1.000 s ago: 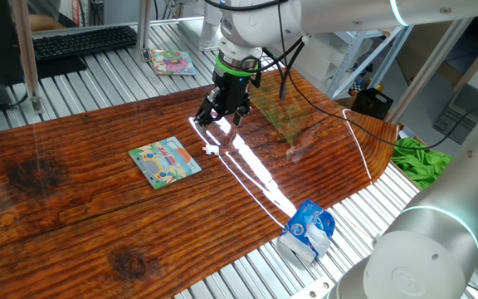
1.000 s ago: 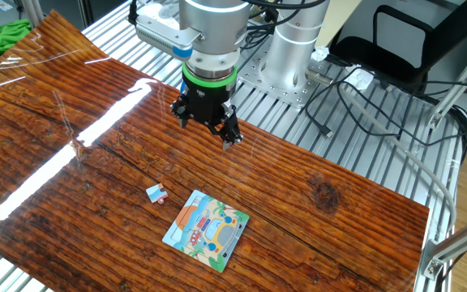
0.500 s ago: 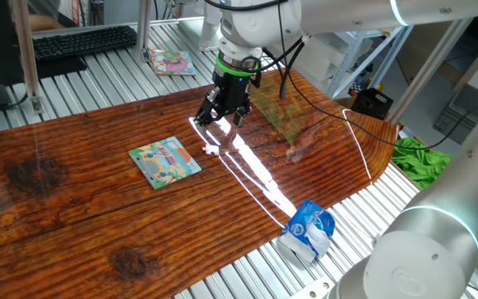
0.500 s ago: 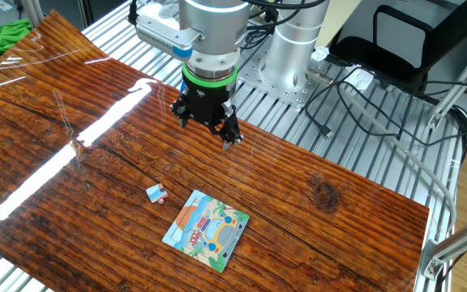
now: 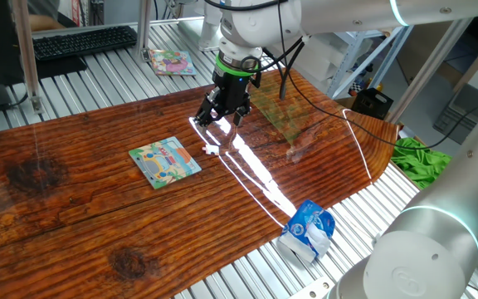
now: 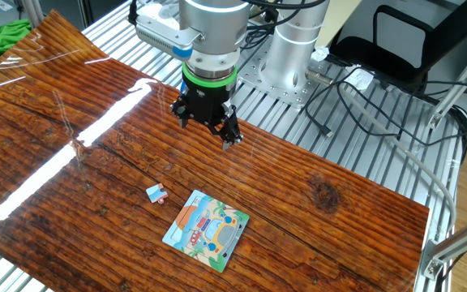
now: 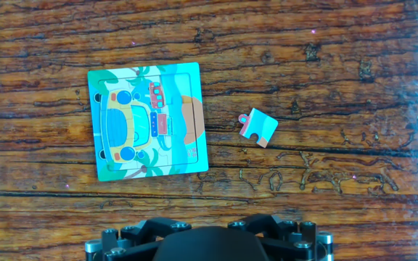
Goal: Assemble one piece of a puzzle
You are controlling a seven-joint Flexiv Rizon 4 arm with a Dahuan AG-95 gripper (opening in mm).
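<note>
I have the fingers (image 6: 207, 130) hanging above the tabletop (image 6: 314, 195), up near its far edge by the arm's base, with nothing between them. From both fixed views I can tell that they are spread open; in the hand view only the dark base of the hand shows at the bottom edge.

The piece (image 7: 257, 127) lies flat on the tabletop (image 7: 339, 58), well apart from the fingers and higher in the picture than the hand in the hand view. It sits just beside the puzzle (image 7: 148, 120), off one side, with a strip of bare wood between the two; they do not touch. In the other fixed view I see the piece (image 6: 156, 193) left of the puzzle (image 6: 207, 229), both nearer the camera than the fingers. In one fixed view the piece (image 5: 211, 149) reads as a small white speck between the puzzle (image 5: 164, 161) and the fingers (image 5: 225, 114).
</note>
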